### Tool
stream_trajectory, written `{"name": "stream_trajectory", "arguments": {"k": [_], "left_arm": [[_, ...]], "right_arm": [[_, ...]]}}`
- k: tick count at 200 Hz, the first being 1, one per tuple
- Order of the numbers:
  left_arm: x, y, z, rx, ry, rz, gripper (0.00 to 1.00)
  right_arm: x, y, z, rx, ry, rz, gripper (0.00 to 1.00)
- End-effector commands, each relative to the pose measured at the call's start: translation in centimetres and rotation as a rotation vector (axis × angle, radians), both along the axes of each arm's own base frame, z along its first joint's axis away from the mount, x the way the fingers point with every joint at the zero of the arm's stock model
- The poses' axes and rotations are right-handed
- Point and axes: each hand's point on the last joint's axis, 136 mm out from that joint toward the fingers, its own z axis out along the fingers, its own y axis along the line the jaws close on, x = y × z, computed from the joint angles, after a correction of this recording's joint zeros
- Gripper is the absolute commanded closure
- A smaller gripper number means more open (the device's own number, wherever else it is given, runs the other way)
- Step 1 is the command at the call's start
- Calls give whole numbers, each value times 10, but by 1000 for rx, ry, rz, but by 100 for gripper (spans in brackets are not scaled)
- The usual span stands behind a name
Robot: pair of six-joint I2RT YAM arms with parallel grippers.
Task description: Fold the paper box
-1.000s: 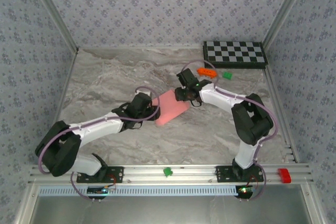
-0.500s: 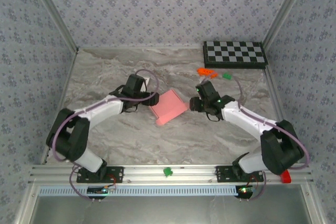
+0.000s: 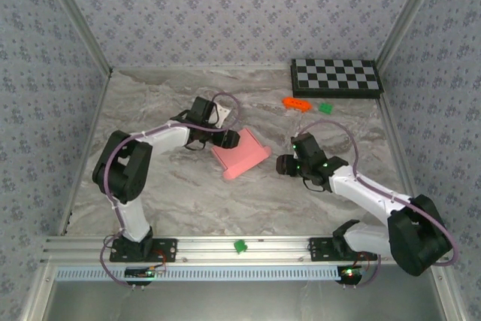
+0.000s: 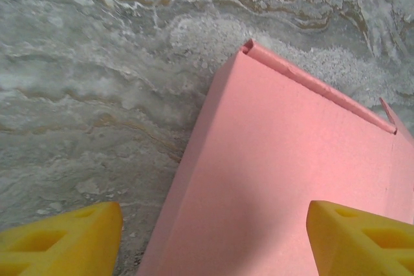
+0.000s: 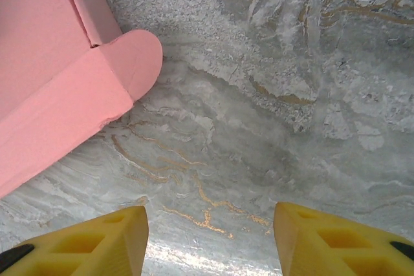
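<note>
**Right arm drawn back from the box, left arm swung in at its far corner**

Since a second ago the right arm (image 3: 361, 189) has pulled away from the paper box (image 3: 240, 154) toward the near right. The left arm (image 3: 161, 139) has folded up and reached farther, to the box's far left corner. The box itself lies much where it did.

At the near edge a small green block (image 3: 240, 246) sits on the rail, with a red block (image 3: 406, 251) further right on it.

The right jaws stand apart over bare tabletop (image 3: 150, 110), just right of the box and clear of it. In the right wrist view both yellow fingertips (image 5: 84, 244) are over marble. The box (image 5: 45, 82) shows at the upper left, with a rounded flap (image 5: 136, 59) lying flat at its corner.

The salmon-pink box rests partly folded near the middle of the tabletop, turned at an angle.

The left jaws are apart too and clamp nothing. In the left wrist view one fingertip (image 4: 58, 237) is over marble and the other (image 4: 362, 237) over the pink face of the box (image 4: 291, 179). Whether that one touches the card cannot be told.

Farther right lie an orange piece (image 3: 296, 102) and a small green piece (image 3: 325, 108), with a checkerboard (image 3: 336, 77) at the far right corner
</note>
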Motion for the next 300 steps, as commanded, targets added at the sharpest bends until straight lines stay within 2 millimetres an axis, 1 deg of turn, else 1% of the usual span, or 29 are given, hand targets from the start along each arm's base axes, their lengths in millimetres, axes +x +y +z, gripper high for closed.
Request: {"name": "stream_trajectory", "arguments": {"k": [1,25,51,77,114,140,161,189,218,230,243,260,281,300], "left_arm": [[-7,-5,-3,-30,47,-40,27],[-15,-5,-3,-57,63,-22,33],[-19,1,-7,-55,80,44,38],[-26,7,-5,-47,62,110,39],[-43,7,0,-41,42,171,39],[-50,14,-1,-32,49,257,38],[-57,17,0,-58,69,328,37],[-66,12,9,-107,60,348,36],[-65,16,18,-116,31,373,33],[-64,18,20,-109,19,372,32],[-61,18,22,-103,11,367,31],[-58,18,21,-100,14,356,30],[-51,19,16,-105,37,348,30],[-46,19,14,-116,54,342,30]], "right_arm": [[3,5,6,44,-18,0,45],[6,9,6,48,-17,10,45],[8,15,3,66,-7,27,45],[12,22,1,93,-3,35,45],[16,34,0,139,-2,55,44],[21,43,1,167,3,68,44],[24,49,2,191,2,77,44],[27,56,2,216,-1,87,42],[34,63,4,252,-10,107,38],[39,66,5,271,-11,115,35],[44,69,4,286,-3,119,34],[52,71,2,313,10,116,33],[61,79,6,386,5,133,32],[65,84,2,403,23,146,32]]}}
